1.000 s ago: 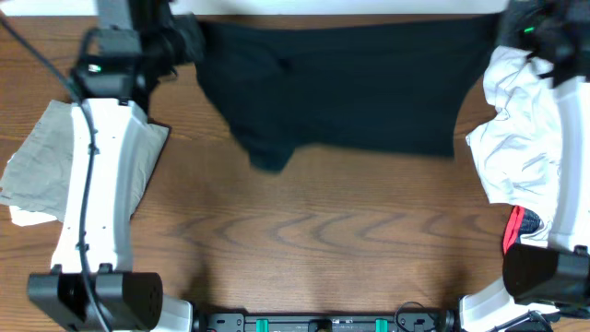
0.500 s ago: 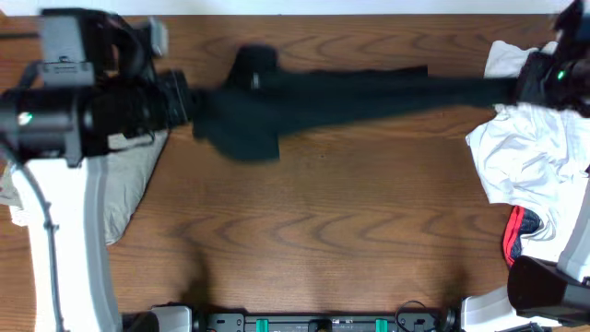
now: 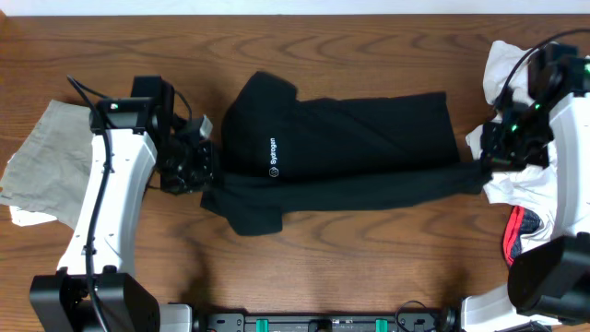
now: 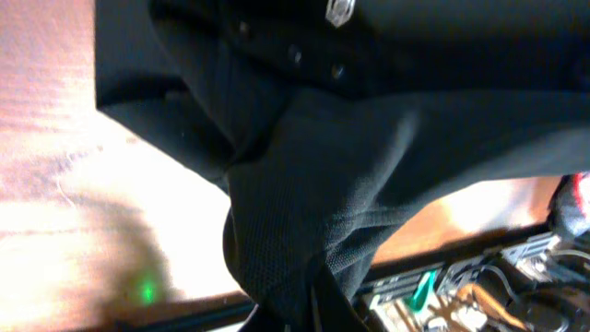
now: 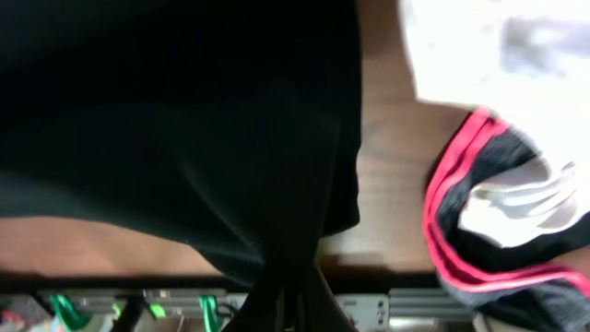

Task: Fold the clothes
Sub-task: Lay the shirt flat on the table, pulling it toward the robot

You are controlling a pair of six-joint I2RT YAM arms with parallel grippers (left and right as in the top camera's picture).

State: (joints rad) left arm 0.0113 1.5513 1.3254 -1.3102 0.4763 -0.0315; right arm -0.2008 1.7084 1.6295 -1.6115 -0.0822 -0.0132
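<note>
Shirt (image 3: 341, 152), black, lies across the middle of the overhead frame on the bench (image 3: 323, 267), folded lengthwise, with its white logo (image 3: 273, 157) showing left of centre and a sleeve poking toward the lower left. Left claw (image 3: 205, 175) is at the shirt's left end, closed tight on a pinch of cloth; in its wrist view the fabric bunches down into the jaws at the bottom edge. Right claw (image 3: 481, 172) is clamped on the shirt's lower right corner, where the cloth is drawn into a narrow tail. Khaki garment (image 3: 41, 157) lies at the far left, partly under the left arm. White garment (image 3: 502, 65) is heaped at the right edge, with a red-and-grey one (image 3: 514, 231) toward the lower right
</note>
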